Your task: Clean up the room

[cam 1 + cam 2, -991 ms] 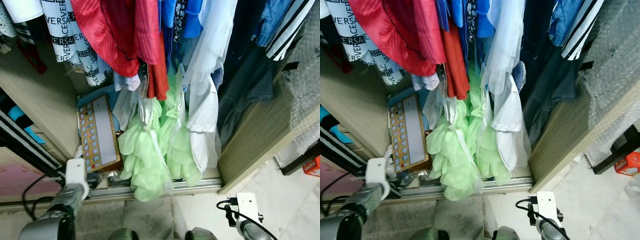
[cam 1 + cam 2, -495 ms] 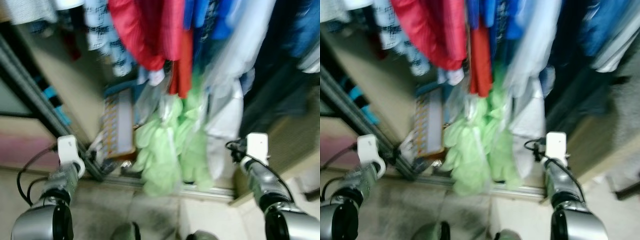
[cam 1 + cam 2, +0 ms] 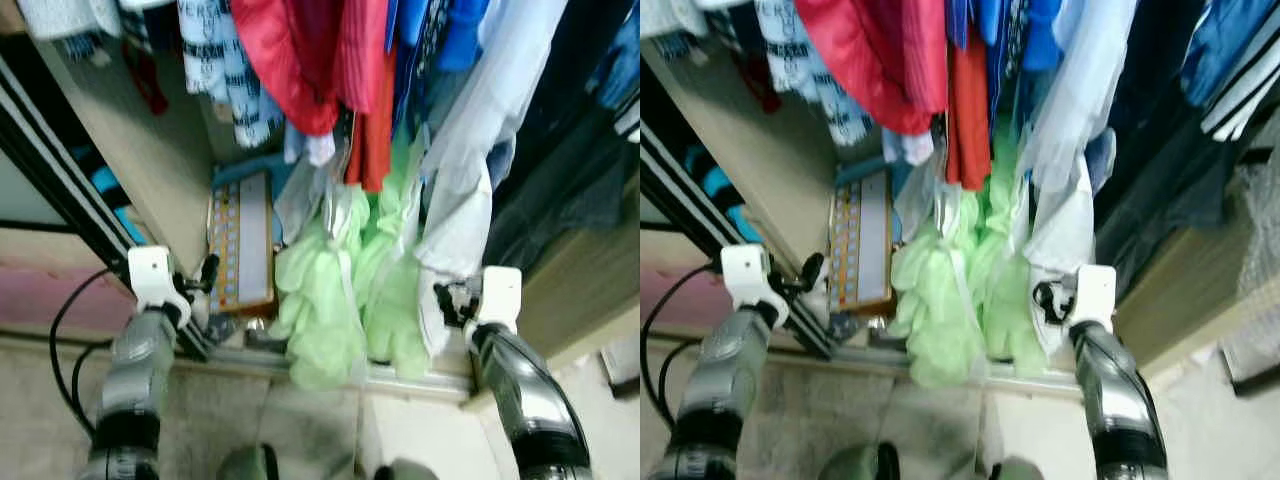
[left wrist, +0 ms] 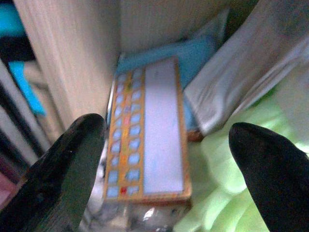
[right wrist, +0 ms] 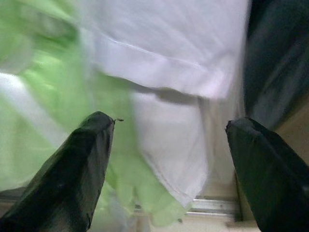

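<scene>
Green garment (image 3: 330,300) spilling over wardrobe track (image 3: 420,375); orange board (image 4: 147,130) inside. Left gripper (image 4: 164,159), right gripper (image 5: 169,159) spread, empty (stage unclear).

Hanging clothes (image 3: 400,90) above; board (image 3: 240,240) leaning at lower left beside the side panel (image 3: 150,170); ruffled garment (image 3: 340,290) right of it, reaching the door track (image 3: 400,375).

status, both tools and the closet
Left tool open, aimed at board. Right tool open, facing white shirt. Nothing held. Green garment spills onto closet track.
</scene>
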Tool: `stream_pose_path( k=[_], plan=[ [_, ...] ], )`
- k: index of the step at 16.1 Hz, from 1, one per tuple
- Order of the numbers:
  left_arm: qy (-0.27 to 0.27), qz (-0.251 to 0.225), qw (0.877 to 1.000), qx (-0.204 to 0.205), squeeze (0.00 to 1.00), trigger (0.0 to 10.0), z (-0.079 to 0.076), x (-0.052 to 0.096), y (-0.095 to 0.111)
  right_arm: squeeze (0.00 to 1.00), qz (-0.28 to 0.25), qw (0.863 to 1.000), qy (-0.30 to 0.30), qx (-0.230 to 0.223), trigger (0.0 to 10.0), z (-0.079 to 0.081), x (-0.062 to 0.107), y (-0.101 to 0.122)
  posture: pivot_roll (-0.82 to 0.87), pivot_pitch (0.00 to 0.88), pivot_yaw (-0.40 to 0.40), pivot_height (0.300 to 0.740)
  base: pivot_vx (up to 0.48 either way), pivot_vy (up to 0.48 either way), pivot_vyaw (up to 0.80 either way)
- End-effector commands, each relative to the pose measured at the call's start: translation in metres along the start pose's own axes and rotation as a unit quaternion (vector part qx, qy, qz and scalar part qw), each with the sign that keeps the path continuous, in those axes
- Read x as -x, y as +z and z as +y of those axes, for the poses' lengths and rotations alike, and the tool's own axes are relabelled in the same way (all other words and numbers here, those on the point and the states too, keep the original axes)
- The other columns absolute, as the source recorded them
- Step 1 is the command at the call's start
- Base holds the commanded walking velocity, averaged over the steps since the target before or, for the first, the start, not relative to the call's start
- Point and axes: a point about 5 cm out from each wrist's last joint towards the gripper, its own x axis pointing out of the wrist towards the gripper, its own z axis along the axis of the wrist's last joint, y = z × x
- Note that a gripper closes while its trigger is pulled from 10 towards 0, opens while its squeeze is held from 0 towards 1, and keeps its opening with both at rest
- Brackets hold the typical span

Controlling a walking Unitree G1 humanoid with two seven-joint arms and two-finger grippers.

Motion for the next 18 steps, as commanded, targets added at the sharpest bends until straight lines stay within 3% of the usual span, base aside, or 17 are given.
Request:
stream_pose_path(
  k=[1,2,3,4,7,10,13,18],
  plan=[
    [-0.007,-0.039,0.999,-0.012,0.0,10.0,-0.008,0.005,0.017,0.0,-0.023,0.999,0.029,0.023,10.0,0.013,0.011,0.012,-0.09,0.042,0.024,0.74,0.0,0.0,0.0],
    [-0.01,-0.051,0.999,-0.013,0.0,10.0,-0.014,0.008,0.022,0.0,-0.039,0.998,0.038,0.034,10.0,0.018,0.018,0.017,-0.08,0.035,0.021,0.74,0.0,0.0,0.0],
    [-0.011,-0.072,0.997,-0.012,0.0,10.0,-0.025,0.018,0.031,0.0,-0.093,0.991,0.054,0.076,10.0,0.027,0.037,0.027,-0.08,0.022,0.013,0.74,0.0,0.0,0.0],
    [-0.012,-0.076,0.997,-0.011,0.0,10.0,-0.029,0.023,0.033,0.0,-0.118,0.987,0.057,0.094,10.0,0.029,0.045,0.031,-0.08,0.02,0.013,0.74,0.0,0.0,0.0],
    [0.019,-0.111,0.993,-0.023,0.0,10.0,-0.028,0.034,0.048,0.0,-0.202,0.97,0.021,0.136,10.0,0.028,0.053,0.058,-0.06,0.0,0.006,0.74,0.0,0.0,0.0],
    [0.032,-0.111,0.993,-0.033,0.0,10.0,-0.029,0.04,0.048,0.0,-0.22,0.967,0.009,0.131,10.0,0.028,0.054,0.067,-0.06,0.0,0.007,0.74,0.0,0.0,0.0],
    [0.018,-0.116,0.993,-0.026,0.0,10.0,-0.042,0.032,0.05,0.0,-0.228,0.966,-0.012,0.12,10.0,0.024,0.049,0.069,-0.08,0.0,0.004,0.74,0.0,0.0,0.0],
    [0.013,-0.112,0.993,-0.026,0.0,10.0,-0.044,0.03,0.049,0.0,-0.221,0.969,-0.023,0.113,10.0,0.023,0.05,0.063,-0.08,0.0,0.007,0.74,0.0,0.0,0.0]
  ],
)
